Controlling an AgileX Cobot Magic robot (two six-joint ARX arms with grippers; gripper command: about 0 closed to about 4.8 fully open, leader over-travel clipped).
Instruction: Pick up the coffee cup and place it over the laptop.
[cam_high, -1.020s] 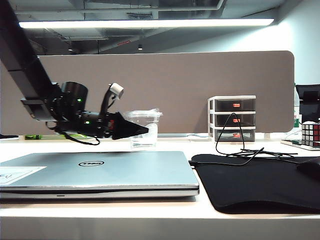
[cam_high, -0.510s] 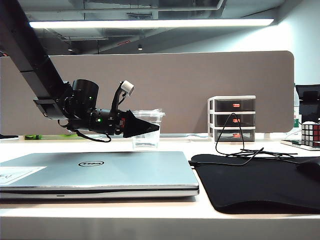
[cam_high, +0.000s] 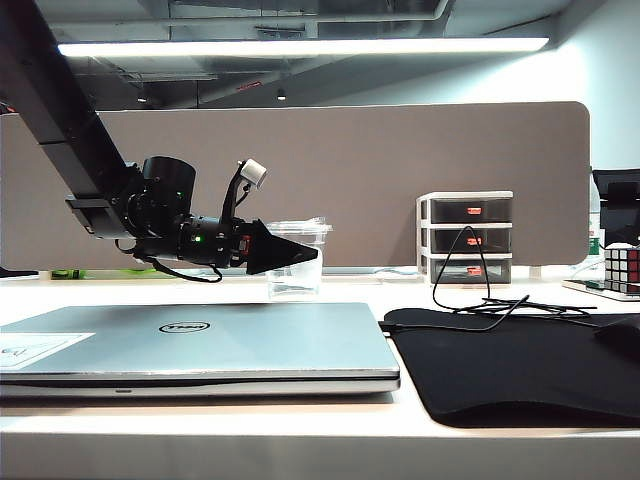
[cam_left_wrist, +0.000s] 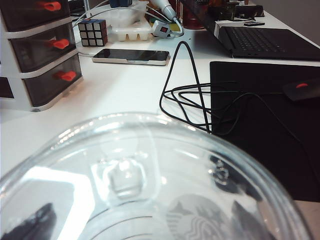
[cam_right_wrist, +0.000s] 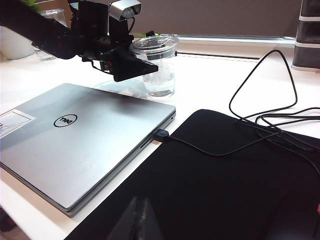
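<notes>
left gripper (cam_high: 300, 255): jaws spread, now around coffee cup (cam_high: 294, 262); advanced since a second ago
coffee cup: nudged slightly right, behind laptop (cam_high: 200, 340)
right gripper (cam_right_wrist: 137, 220): jaws shut

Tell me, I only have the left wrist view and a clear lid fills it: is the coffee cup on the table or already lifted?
Observer: The coffee cup stands on the table, just beyond the laptop's far edge.
Operator: Where is the left tool?
Observer: The left tool reaches in level, with its open jaws either side of the cup's upper part, under the lid.
Operator: And the right tool?
Observer: The right tool hangs over the black mat, well apart from the cup.
</notes>
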